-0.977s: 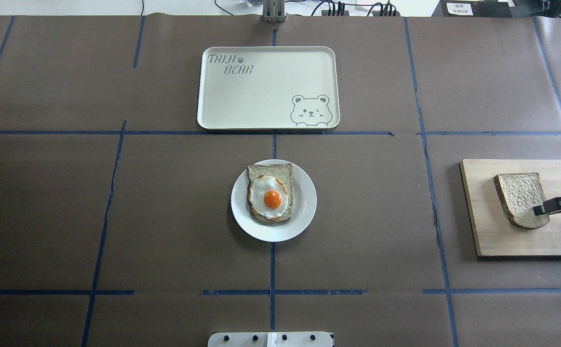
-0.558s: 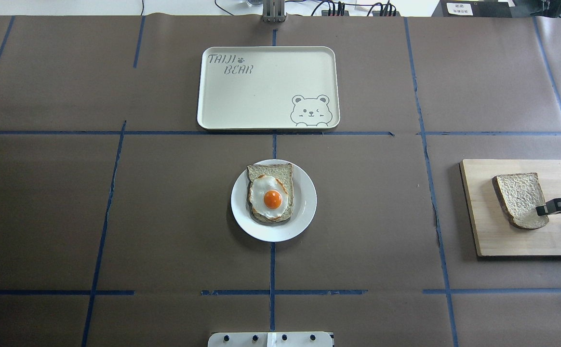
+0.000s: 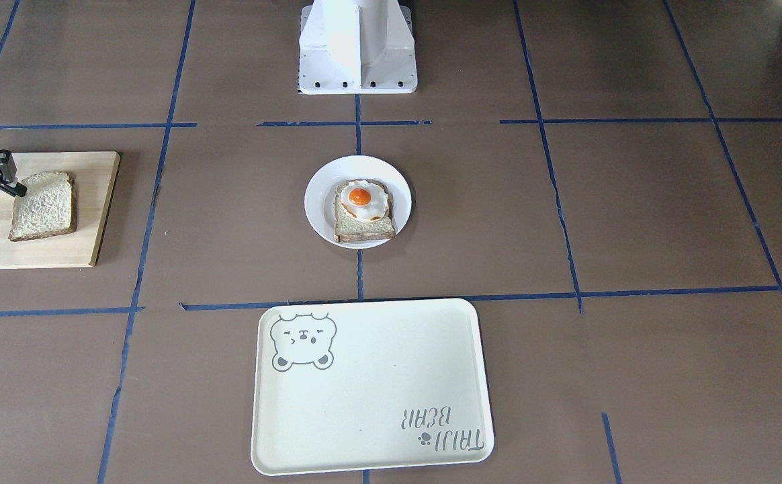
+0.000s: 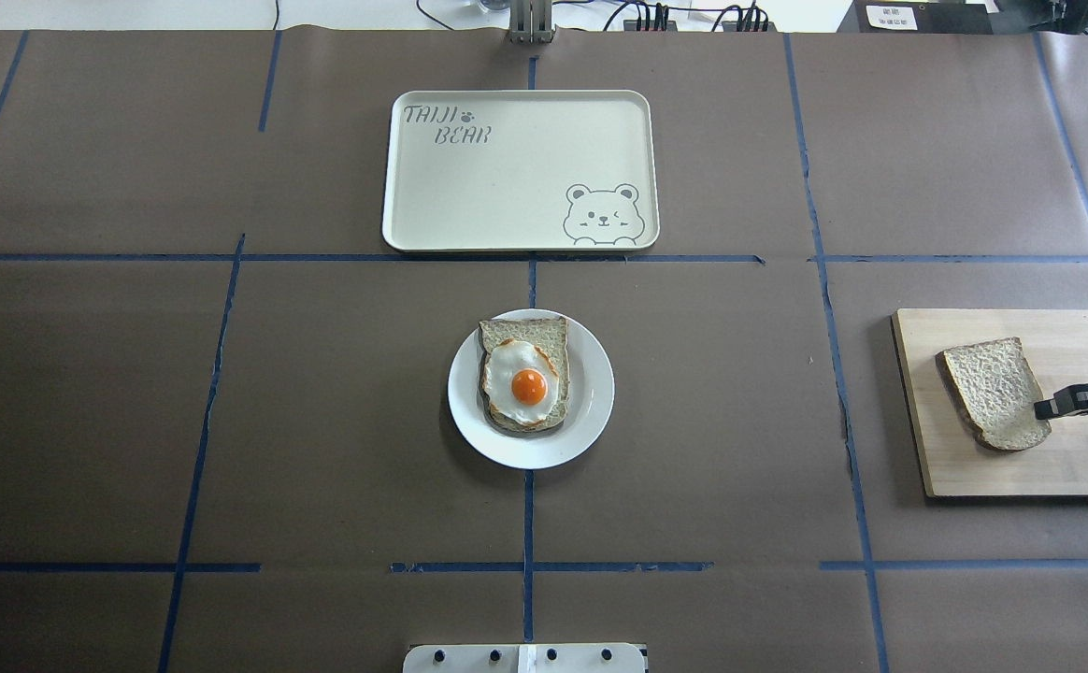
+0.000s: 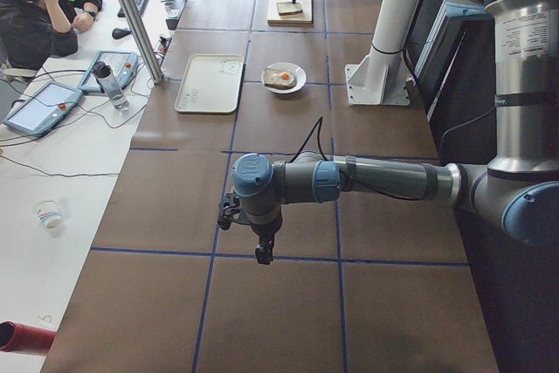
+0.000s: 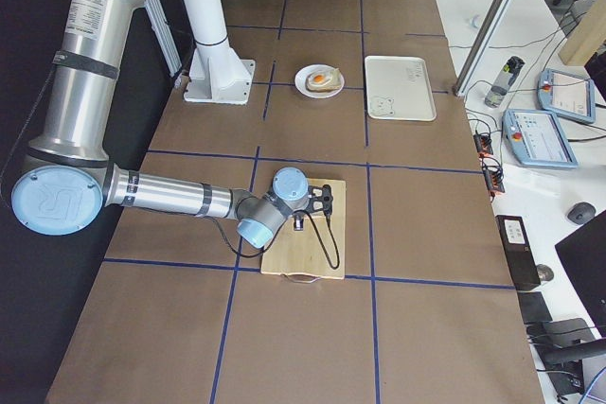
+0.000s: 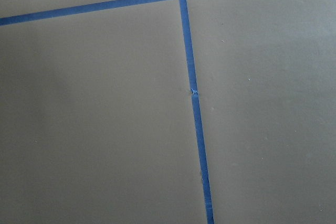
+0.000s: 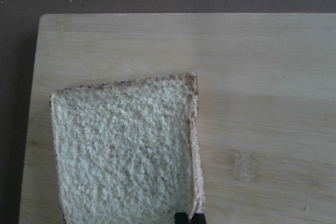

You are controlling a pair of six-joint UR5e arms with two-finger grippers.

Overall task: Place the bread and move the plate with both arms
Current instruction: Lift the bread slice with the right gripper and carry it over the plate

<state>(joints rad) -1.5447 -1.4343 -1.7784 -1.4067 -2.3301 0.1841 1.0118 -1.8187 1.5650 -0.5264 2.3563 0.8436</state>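
The plain pale bread (image 4: 993, 393) lies on a wooden board (image 4: 1067, 467) at the right of the table. My right gripper (image 4: 1044, 408) comes in from the right edge and is shut on the slice's near right corner. In the right wrist view the bread (image 8: 121, 150) fills the lower left, its right side a little raised, with a black fingertip (image 8: 181, 217) at its bottom edge. The white plate (image 4: 591, 411) sits at the table's centre and holds a darker slice with a fried egg (image 4: 525, 374). My left gripper (image 5: 261, 255) shows only in the exterior left view, over bare table; I cannot tell its state.
A large cream tray with a bear drawing (image 4: 507, 187) lies beyond the plate. The white pedestal (image 3: 357, 47) stands at the robot's side of the table. Blue tape lines cross the brown table cover. An operator sits past the far table edge in the exterior left view.
The bread has slid and turned a little to the left on the board, with my right gripper at its corner. The plate and tray have not moved.
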